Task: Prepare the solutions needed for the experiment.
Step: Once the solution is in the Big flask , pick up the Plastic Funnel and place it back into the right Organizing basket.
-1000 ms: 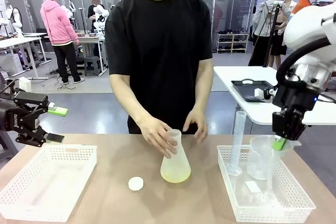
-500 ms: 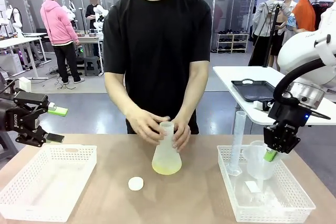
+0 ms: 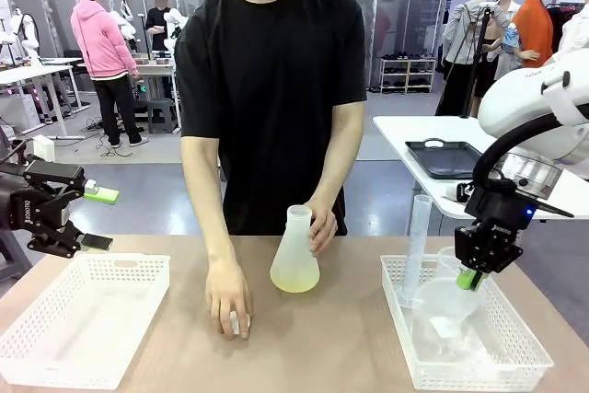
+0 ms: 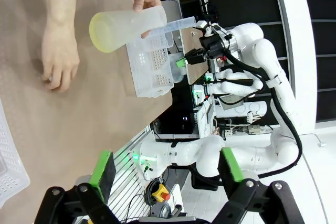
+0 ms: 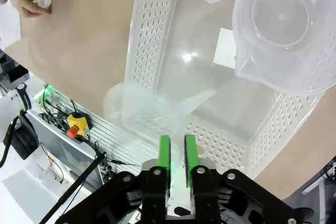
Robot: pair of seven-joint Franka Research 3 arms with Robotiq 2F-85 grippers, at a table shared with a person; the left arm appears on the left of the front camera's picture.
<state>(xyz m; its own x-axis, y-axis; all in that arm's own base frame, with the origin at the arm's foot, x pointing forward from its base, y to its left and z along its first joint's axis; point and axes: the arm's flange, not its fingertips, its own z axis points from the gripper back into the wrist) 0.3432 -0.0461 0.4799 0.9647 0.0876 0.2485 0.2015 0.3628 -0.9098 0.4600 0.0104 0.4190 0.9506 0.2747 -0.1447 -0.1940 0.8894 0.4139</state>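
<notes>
The solutions (image 3: 294,280) are a shallow pale yellow-green liquid in the bottom of a frosted conical flask (image 3: 295,250). A person holds the flask by the neck, just above the table. The liquid (image 4: 104,33) also shows in the left wrist view. The person's other hand (image 3: 227,299) lies flat on the table over a small white cap. My right gripper (image 3: 469,279) hangs over the right basket (image 3: 479,382). Its pads (image 5: 164,153) stand a narrow gap apart, and a blurred clear funnel (image 5: 142,109) is just beyond them. My left gripper (image 3: 97,219) waits open at the far left.
The right basket (image 5: 143,40) also holds a clear beaker (image 5: 289,30) and a tall measuring cylinder (image 3: 416,246). A white basket (image 3: 92,260) sits at the left under my left gripper (image 4: 167,166). Bare table lies between the baskets.
The person lifted the flask off the table and put the other hand down on the cap. My right gripper sank toward the basket with the funnel and its jaws parted.
</notes>
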